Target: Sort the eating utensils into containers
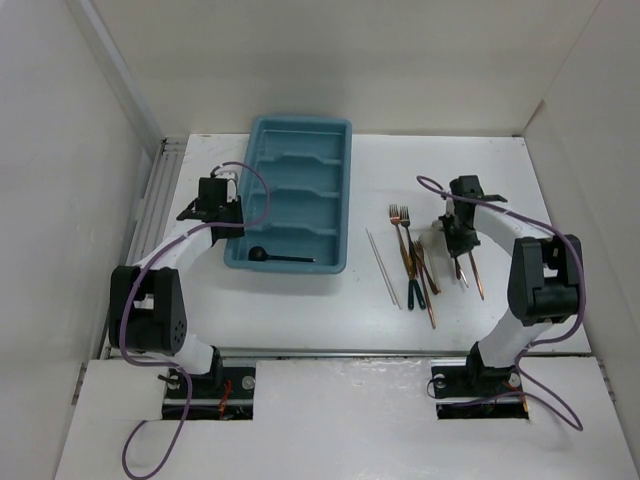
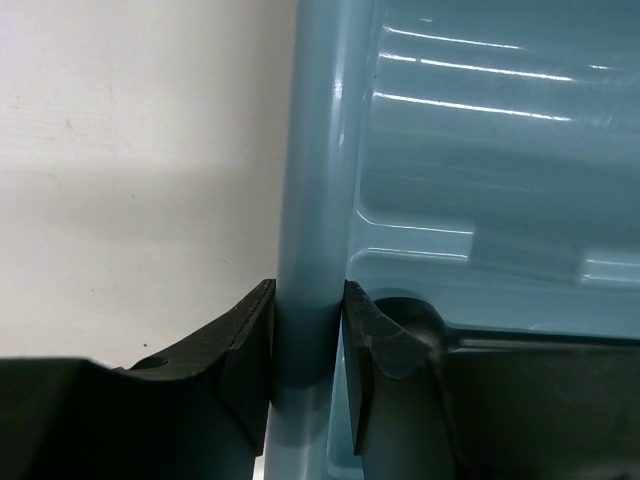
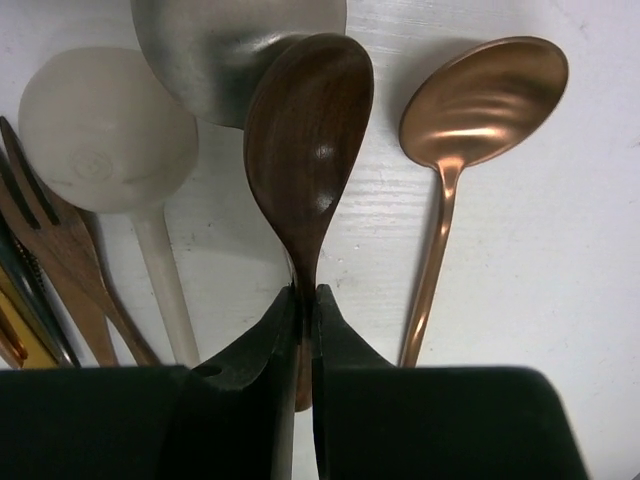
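Observation:
The teal-blue cutlery tray (image 1: 300, 135) lies at the back left, with a black spoon (image 1: 280, 258) in its nearest compartment. My left gripper (image 2: 308, 340) is shut on the tray's left rim (image 2: 310, 200). My right gripper (image 3: 305, 300) is shut on the neck of a dark brown wooden spoon (image 3: 308, 140), over the utensil pile at the right (image 1: 425, 265). Beside it lie a copper spoon (image 3: 470, 130), a silver round-bowled spoon (image 3: 215, 50), a white spoon (image 3: 105, 130) and a brown wooden fork (image 3: 50, 230). Thin silver chopsticks (image 1: 382, 265) lie left of the pile.
White walls close in the table on the left, back and right. Purple cables (image 1: 255, 180) loop off both arms. A slotted metal strip (image 1: 160, 185) runs along the table's left edge.

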Available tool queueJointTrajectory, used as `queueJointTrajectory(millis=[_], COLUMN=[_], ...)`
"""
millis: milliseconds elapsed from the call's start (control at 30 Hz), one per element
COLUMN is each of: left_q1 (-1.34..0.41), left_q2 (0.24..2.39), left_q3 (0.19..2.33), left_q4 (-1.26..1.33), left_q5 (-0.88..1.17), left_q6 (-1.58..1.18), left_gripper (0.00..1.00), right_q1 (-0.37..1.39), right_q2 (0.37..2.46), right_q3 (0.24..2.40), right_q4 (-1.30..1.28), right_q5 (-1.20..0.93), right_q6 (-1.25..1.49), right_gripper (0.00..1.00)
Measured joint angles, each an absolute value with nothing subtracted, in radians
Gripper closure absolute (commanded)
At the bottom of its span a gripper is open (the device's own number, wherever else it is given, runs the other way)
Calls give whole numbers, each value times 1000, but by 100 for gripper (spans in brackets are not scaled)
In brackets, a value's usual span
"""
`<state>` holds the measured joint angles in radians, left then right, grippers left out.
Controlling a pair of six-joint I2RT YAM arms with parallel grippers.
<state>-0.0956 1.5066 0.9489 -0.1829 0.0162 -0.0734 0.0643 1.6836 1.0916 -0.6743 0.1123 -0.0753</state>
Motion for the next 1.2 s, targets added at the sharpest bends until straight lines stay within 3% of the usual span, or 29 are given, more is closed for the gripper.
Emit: queueJointTrajectory(millis=[400, 533, 600, 733, 1033, 1133, 1200], left_q1=[-89, -90, -90, -90, -90, -90, -90], left_q2=[1493, 1492, 1491, 1491, 1490, 1490, 1489], left_q3=[946, 946, 946, 946, 946, 946, 946], left_q4=[-216, -217, -217, -217, -217, -218, -219], left_q5=[-2, -14, -22, -31, -35, -38, -39], left_q6=[-127, -115, -105, -94, -87, -86, -86], left_gripper=[100, 100, 100, 100, 100, 100, 100], right_q1=[55, -4, -59, -137, -129, -130, -129], right_q2=[1729, 1659, 1626, 1663, 1792, 1796, 1814], right_q3=[1123, 1155, 1179, 1216, 1155, 1156, 1171], right_q4=[-668, -694, -709, -724, -726, -722, -725], right_q5=[84, 94, 113, 144, 109, 104, 99], right_q6=[-97, -99, -101, -105, -116, -117, -118], right_gripper=[61, 49, 48, 48, 52, 59, 73])
